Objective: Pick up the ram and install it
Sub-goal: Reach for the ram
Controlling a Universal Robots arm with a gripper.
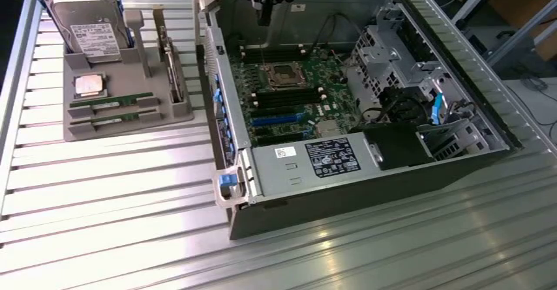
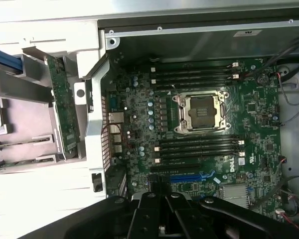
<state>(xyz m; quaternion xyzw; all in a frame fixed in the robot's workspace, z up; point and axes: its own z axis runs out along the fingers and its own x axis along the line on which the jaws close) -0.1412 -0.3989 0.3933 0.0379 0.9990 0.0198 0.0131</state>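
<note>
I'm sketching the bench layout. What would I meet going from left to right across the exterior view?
hard drive → expansion card → processor socket → metal drive cage

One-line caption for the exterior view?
Shut gripper hangs over the open computer case; two ram sticks lie in the grey tray on the exterior view's left.

The exterior camera sat high and off to one side, looking down at the whole table (image 1: 130, 192), tray (image 1: 78, 132) and open computer case (image 1: 348, 202). The wrist camera looked straight down past the gripper (image 2: 162, 229), much closer. Both saw the green board (image 1: 291, 104) and tray.
</note>
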